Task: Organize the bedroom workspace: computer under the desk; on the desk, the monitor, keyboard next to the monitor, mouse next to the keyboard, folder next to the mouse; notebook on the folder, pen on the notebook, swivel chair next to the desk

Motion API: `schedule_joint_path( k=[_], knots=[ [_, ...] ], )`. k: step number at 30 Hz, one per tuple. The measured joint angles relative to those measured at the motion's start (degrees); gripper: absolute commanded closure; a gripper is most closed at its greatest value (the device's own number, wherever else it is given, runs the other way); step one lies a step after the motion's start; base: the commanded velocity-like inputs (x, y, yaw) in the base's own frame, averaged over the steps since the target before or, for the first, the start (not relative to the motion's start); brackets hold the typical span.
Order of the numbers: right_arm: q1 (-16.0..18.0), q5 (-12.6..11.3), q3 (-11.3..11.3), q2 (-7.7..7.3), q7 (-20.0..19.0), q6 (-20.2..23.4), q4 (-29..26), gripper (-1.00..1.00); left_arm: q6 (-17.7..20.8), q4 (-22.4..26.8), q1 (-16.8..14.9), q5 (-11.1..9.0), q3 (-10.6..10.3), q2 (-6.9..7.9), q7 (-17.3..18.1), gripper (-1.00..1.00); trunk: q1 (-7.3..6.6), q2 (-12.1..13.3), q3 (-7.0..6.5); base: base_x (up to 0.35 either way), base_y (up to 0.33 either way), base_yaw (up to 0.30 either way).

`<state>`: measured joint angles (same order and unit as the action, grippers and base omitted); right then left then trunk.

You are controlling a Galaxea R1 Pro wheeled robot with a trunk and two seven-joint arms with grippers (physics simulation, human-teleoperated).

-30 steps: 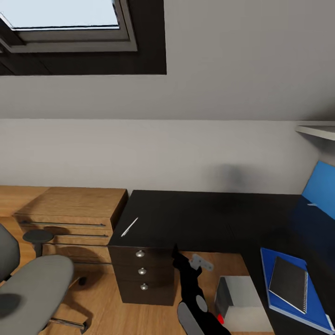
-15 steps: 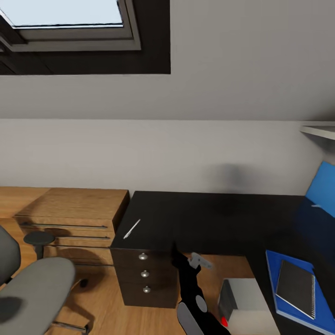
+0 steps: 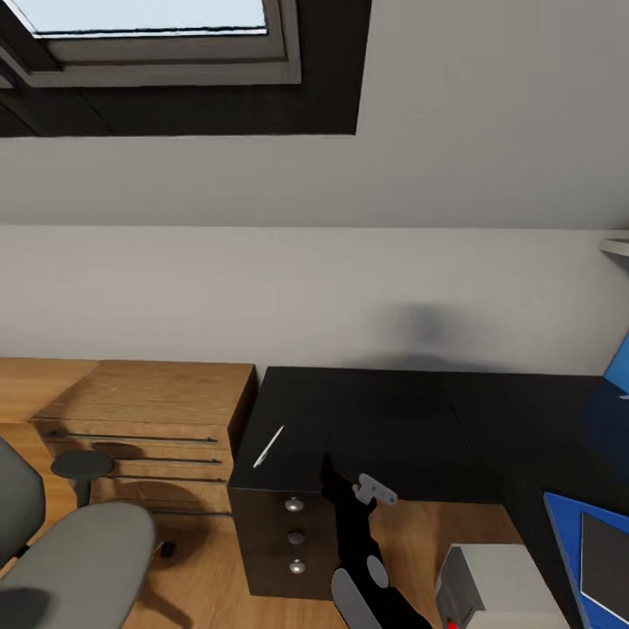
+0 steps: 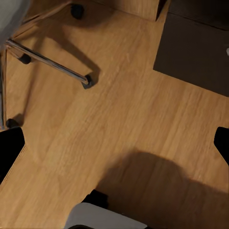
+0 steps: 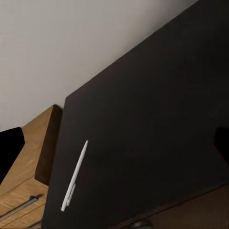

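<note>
Nearest to you, your right arm (image 3: 358, 542) rises in front of the desk, and its gripper (image 5: 114, 143) shows two dark fingertips set wide apart at the edges of the right wrist view with nothing between them. The left gripper (image 4: 114, 143) is likewise spread and empty, pointed at the wood floor (image 4: 124, 109) by the swivel chair (image 3: 70, 559) and its chrome base (image 4: 47, 59).

The step in hand looks like fetching the pen (image 3: 268, 446) — it lies flat on the desk (image 3: 393, 437) near the corner above the three drawers (image 3: 295, 535), all closed, so I cannot tell what they hold. Bring the right fingers down across the pen's width, not along it, and close gently — it is thin and may roll.

The folder (image 3: 563, 533) with the notebook (image 3: 607, 568) on it sits at the desk's right end; the computer (image 3: 494, 585) stands below.
</note>
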<state>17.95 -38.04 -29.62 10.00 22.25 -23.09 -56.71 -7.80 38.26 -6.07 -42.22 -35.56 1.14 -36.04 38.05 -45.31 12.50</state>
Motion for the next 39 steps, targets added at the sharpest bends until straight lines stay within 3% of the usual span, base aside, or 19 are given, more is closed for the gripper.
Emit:
schedule_joint_path(
  k=[17, 20, 23, 24, 25, 27, 28, 29, 31, 34, 39],
  knots=[
    [0.0, 0.0, -1.5, 0.0, 0.3, 0.6, 0.5, -1.0, -0.7, 0.3, 0.0, 0.0, 0.1, 0.04, 0.1, -1.0, 0.01, 0.0, 0.0, 0.221, 0.19, 0.0],
    [0.0, -0.7, -1.2, 0.0, 0.3, 1.4, 1.9, -1.0, -3.4, 2.7, 0.0, 0.0, 0.2, 0.21, 0.2, -1.0, 0.02, 0.0, 0.0, 0.042, 0.03, 0.0],
    [0.2, -1.0, -1.0, 0.0, 0.2, 1.4, 3.1, -1.0, -5.6, 8.5, 0.6, -0.1, -0.5, 1.44, 0.1, -1.0, 0.02, 0.0, 0.0, 0.011, 0.008, 0.0],
    [0.3, -1.0, -0.9, 0.0, 0.2, 1.4, 3.5, -1.0, -6.0, 14.9, 2.9, -0.1, -1.4, 3.82, 0.0, -1.0, 0.02, 0.0, 0.0, 0.005, 0.003, 0.0],
    [0.3, -1.0, -0.9, 0.0, 0.3, 1.4, 3.6, -1.0, -6.1, 17.6, 4.0, -0.1, -1.8, 4.93, 0.0, -1.0, 0.02, 0.0, 0.0, 0.003, 0.002, 0.0],
    [0.5, -1.0, -0.9, 0.0, 0.4, 1.5, 3.8, -1.0, -6.3, 26.9, 8.0, -0.3, -4.3, 9.67, -0.4, -1.0, 0.02, 0.0, 0.02, 0.001, 0.001, 0.0],
    [1.5, -0.8, -0.8, 0.0, 2.0, 3.4, 4.0, -1.0, -6.8, 34.8, 11.3, -0.9, -7.4, 15.6, -0.7, -1.0, 0.01, 0.0, 0.02, 0.0, 0.0, 0.0],
    [2.0, -0.8, -0.8, 0.0, 3.7, 5.6, 4.0, -1.0, -6.9, 36.1, 11.8, -1.1, -7.8, 16.76, -0.7, -1.0, 0.02, 0.0, 0.01, 0.0, 0.0, 0.0],
    [3.2, -0.8, -0.8, 0.0, 7.7, 10.7, 4.0, -1.0, -6.9, 36.8, 12.1, -1.4, -8.1, 17.41, -0.8, -1.0, 0.02, 0.0, 0.01, 0.0, 0.0, 0.0],
    [6.6, -1.0, -0.5, 0.0, 16.3, 22.3, 4.0, -1.0, -7.0, 37.4, 12.4, -1.8, -8.4, 17.86, -0.8, -1.0, 0.02, 0.0, 0.01, 0.0, 0.0, 0.0],
    [7.8, -1.4, 4.2, 0.0, 19.0, 25.1, 3.9, -1.0, -7.0, 37.4, 12.4, -1.9, -8.4, 17.88, -0.8, -1.0, 0.02, 0.0, 0.01, 0.0, 0.0, 0.0]
  ],
)
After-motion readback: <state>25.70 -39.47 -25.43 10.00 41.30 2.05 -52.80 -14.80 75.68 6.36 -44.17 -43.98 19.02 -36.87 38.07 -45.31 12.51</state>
